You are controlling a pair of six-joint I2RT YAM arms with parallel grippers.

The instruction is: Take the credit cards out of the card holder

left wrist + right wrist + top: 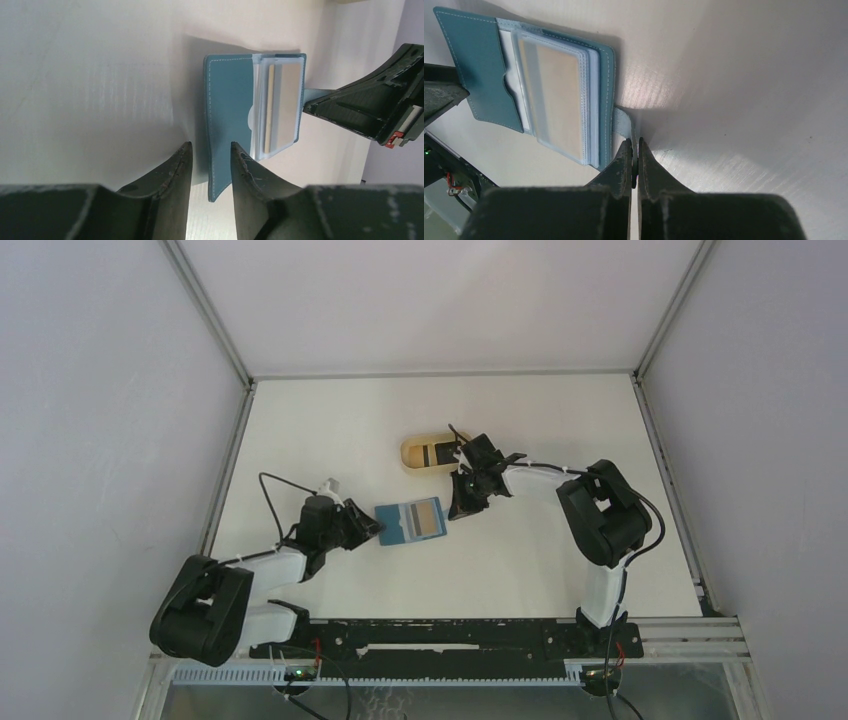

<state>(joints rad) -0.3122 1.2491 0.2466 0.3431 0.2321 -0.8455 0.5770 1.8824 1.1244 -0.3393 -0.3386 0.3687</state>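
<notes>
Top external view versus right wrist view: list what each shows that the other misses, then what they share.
Only top external: the tan tray, and both whole arms. Only right wrist: the right gripper shut on the closure tab, and the clear sleeves over a tan card. Both: the card holder lying open on the table.
</notes>
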